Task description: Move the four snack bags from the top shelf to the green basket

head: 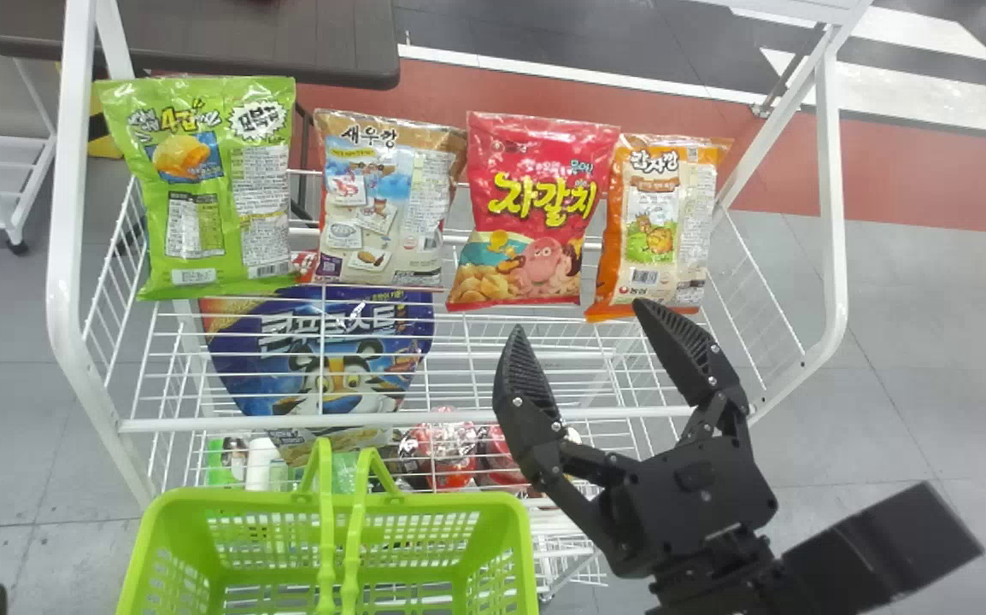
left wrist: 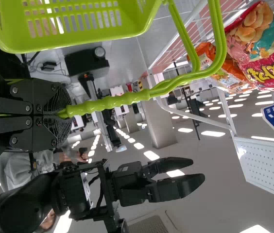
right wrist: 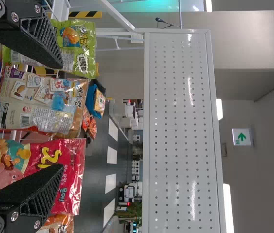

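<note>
Four glossy plastic snack bags, stood on the white wire top shelf (head: 476, 418): light-green bag (head: 211, 192), beige-and-brown bag (head: 382, 205), red bag (head: 536, 213), orange-and-cream bag (head: 655, 222).
Head view: long axes set upright, printed faces toward the robot; the black two-fingered right gripper (head: 580, 318) is spread wide near the red and orange-and-cream bags. Left wrist view: the lime-green plastic basket handle (left wrist: 122, 99) is pinched by the black left gripper (left wrist: 63, 112). Right wrist view: the right gripper (right wrist: 62, 116) is seen apart-fingered.
</note>
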`<state>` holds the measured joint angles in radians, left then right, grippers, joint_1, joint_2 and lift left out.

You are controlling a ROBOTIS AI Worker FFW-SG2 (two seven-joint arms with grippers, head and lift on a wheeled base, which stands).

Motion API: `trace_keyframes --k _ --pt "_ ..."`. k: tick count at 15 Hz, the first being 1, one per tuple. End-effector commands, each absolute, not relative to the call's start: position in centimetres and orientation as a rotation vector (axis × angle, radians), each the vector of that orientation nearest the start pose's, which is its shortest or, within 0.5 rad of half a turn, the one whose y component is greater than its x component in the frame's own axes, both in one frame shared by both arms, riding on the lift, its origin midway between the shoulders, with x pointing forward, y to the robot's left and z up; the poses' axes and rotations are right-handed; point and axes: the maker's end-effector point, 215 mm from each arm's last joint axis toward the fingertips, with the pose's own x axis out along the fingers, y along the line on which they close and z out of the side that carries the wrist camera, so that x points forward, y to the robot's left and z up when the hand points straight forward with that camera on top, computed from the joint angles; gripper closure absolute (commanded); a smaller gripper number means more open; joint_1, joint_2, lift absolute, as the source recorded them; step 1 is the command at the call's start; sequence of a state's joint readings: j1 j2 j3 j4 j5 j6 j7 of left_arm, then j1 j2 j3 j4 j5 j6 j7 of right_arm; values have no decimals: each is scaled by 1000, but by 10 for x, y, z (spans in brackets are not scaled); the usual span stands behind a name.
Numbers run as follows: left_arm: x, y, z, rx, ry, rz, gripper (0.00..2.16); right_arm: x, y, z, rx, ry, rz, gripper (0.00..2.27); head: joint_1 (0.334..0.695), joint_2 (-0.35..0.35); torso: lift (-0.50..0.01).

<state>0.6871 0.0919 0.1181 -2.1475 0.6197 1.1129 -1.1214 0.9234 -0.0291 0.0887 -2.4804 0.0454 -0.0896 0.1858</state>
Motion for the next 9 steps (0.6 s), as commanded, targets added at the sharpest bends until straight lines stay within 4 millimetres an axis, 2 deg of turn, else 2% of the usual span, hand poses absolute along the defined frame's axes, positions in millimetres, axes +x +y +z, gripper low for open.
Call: trace_keyframes --k 1,9 --pt "176 35 -387 -1095 799 -1159 1362 332 -149 -235 7 -74 260 83 695 -271 0" --pt "172 34 -389 -1103 820 -1155 1362 334 -152 -237 16 -73 248 83 695 -276 0"
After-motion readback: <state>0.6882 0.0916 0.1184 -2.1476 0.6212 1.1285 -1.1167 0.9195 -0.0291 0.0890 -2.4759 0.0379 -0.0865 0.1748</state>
